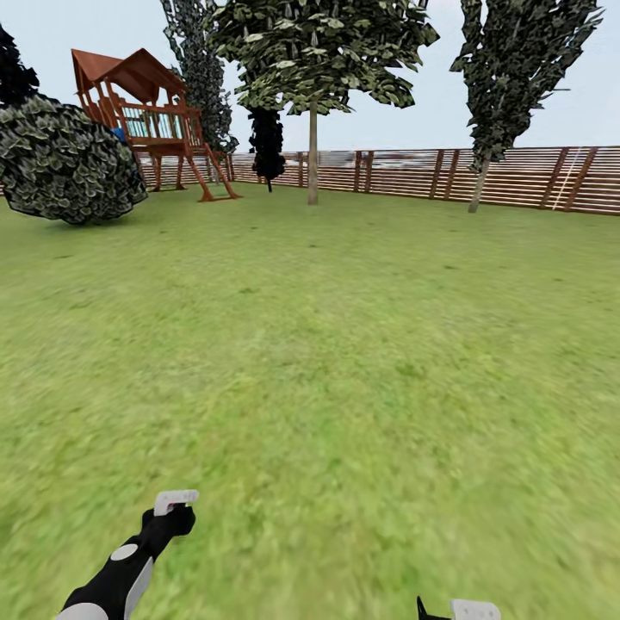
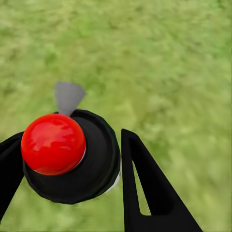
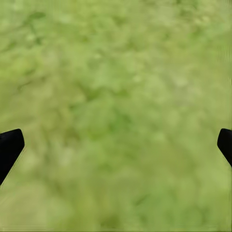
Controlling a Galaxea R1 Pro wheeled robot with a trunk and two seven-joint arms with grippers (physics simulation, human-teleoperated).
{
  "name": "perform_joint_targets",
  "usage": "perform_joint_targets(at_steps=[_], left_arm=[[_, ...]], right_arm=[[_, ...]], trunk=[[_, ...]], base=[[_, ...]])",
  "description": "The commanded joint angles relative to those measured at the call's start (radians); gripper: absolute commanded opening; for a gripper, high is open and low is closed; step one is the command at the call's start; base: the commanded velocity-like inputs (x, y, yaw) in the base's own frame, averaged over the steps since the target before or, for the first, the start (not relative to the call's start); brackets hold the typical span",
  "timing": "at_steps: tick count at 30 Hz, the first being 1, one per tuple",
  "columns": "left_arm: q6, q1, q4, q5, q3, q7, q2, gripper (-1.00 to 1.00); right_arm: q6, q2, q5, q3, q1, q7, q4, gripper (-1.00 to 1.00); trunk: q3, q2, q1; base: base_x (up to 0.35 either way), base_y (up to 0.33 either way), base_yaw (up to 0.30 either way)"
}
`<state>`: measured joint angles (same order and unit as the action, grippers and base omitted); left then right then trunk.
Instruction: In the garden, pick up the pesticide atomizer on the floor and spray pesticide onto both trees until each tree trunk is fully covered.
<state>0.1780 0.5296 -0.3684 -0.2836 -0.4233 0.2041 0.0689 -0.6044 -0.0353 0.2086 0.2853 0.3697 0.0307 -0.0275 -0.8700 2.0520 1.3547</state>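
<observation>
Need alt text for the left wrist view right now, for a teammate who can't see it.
The left gripper is closed around a round black object with a shiny red dome on top and a small grey nozzle, over blurry green grass.

A wide green lawn runs to a slatted wooden fence, with a wooden playhouse at the back left.

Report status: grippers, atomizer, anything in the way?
Left gripper shut on atomizer. Right gripper open, empty, over grass. Ahead: lawn, then bush, playhouse, fence far off.
</observation>
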Motion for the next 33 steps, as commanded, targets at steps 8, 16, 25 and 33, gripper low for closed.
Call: perform_joint_targets(at_steps=[8,16,25,33], left_arm=[[0.0,0.001,-0.001,0.001,0.0,0.0,0.006,-1.0],[0.001,0.0,-0.001,0.001,0.0,0.0,0.013,-1.0],[0.002,0.0,-0.003,0.001,0.0,0.0,0.014,-1.0],[0.002,0.0,-0.004,0.001,-0.043,0.002,0.014,-1.0]], right_arm=[[0.0,0.0,0.0,0.0,0.0,0.0,0.0,1.0],[0.0,0.0,0.0,0.0,0.0,0.0,0.0,1.0],[0.0,0.0,0.0,0.0,0.0,0.0,0.0,1.0],[0.0,0.0,0.0,0.0,0.0,0.0,0.0,1.0]], trunk=[[0.0,0.0,0.0],[0.0,0.0,0.0],[0.0,0.0,0.0],[0.0,0.0,0.0]], base=[[0.338,0.0,0.0],[0.338,0.0,0.0],[0.338,0.0,0.0],[0.338,0.0,0.0]])
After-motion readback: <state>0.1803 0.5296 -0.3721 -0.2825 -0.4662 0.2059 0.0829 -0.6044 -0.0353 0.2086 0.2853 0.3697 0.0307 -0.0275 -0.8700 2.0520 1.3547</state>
